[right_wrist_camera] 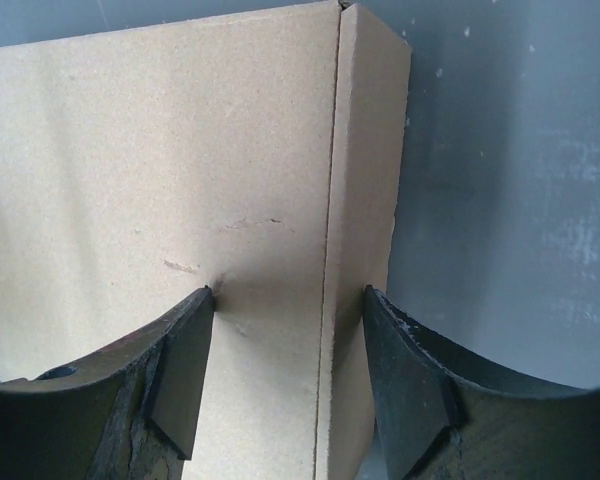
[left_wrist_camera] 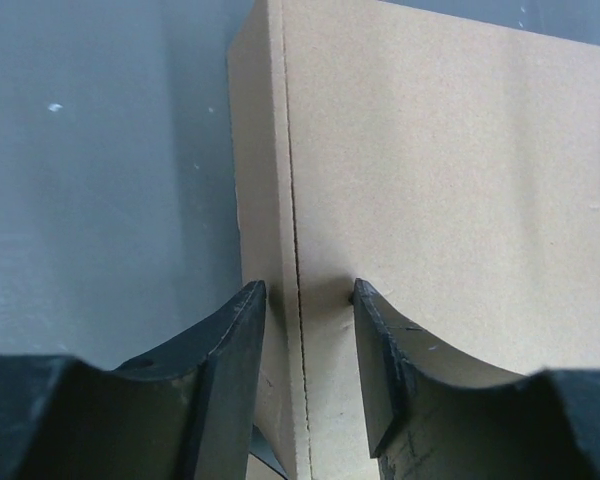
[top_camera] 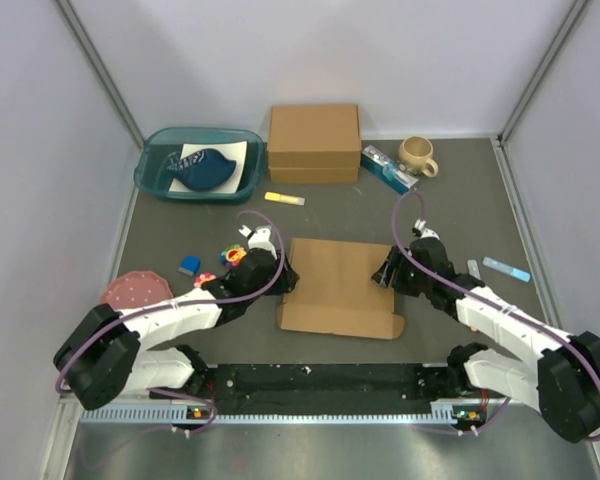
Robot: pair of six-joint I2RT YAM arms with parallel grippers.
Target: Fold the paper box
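Observation:
The paper box (top_camera: 340, 285) lies flat and brown in the middle of the dark table, with a flap along its near edge. My left gripper (top_camera: 280, 272) is at its left edge and my right gripper (top_camera: 388, 270) at its right edge. In the left wrist view the gripper (left_wrist_camera: 308, 290) straddles the creased left edge of the box (left_wrist_camera: 450, 150), one finger on the top panel and one against the turned-down side strip. In the right wrist view the gripper (right_wrist_camera: 288, 292) holds the box's right edge (right_wrist_camera: 160, 150) the same way, denting the top.
A thicker ready-made cardboard box (top_camera: 314, 142) stands at the back. A teal tub (top_camera: 155, 188) is at the back left, and a mug (top_camera: 417, 155) and a blue packet (top_camera: 388, 168) at the back right. A yellow marker (top_camera: 284, 199), small toys (top_camera: 230, 255) and a pink plate (top_camera: 135, 290) lie to the left.

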